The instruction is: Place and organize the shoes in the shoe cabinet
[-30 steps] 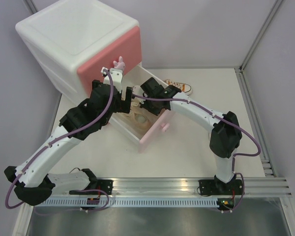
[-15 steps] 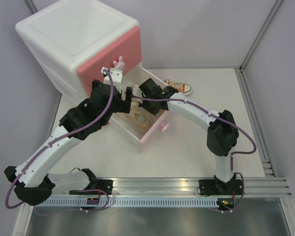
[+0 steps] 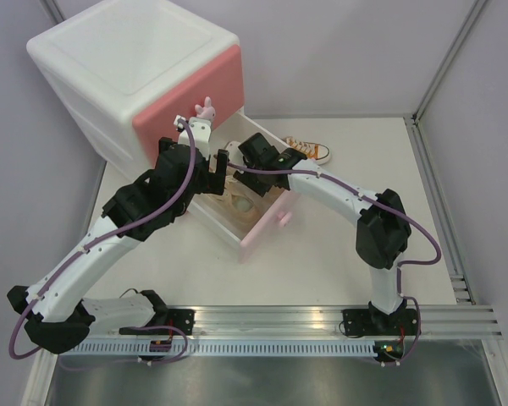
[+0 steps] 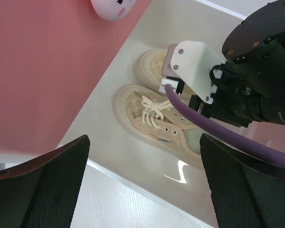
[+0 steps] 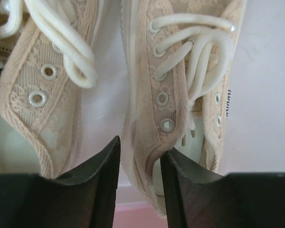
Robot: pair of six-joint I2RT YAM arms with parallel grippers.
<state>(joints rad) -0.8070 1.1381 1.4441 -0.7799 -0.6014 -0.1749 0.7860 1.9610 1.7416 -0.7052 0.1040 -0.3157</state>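
The white shoe cabinet [image 3: 127, 68] stands at the far left, its lower pink-fronted drawer [image 3: 267, 224] pulled open. Two cream shoes lie side by side in the drawer [image 4: 154, 121], [image 4: 152, 64]. In the right wrist view the left one [image 5: 42, 85] lies free, and my right gripper [image 5: 140, 156] is opening at the side wall of the right one [image 5: 180, 85], one finger inside the shoe, one outside. My left gripper [image 4: 145, 190] is open and empty above the drawer's near wall. One orange shoe [image 3: 309, 150] lies on the table behind the right arm. The other orange shoe is out of view.
The upper drawer is shut, with a pale pink bunny knob [image 3: 205, 107] that also shows in the left wrist view [image 4: 114, 7]. The open drawer's knob [image 3: 282, 219] points toward the table's middle. Both arms crowd over the drawer. A metal rail [image 3: 322, 321] runs along the near edge.
My right gripper has shifted slightly and begun to open at the cream shoe. The left arm has stayed still.
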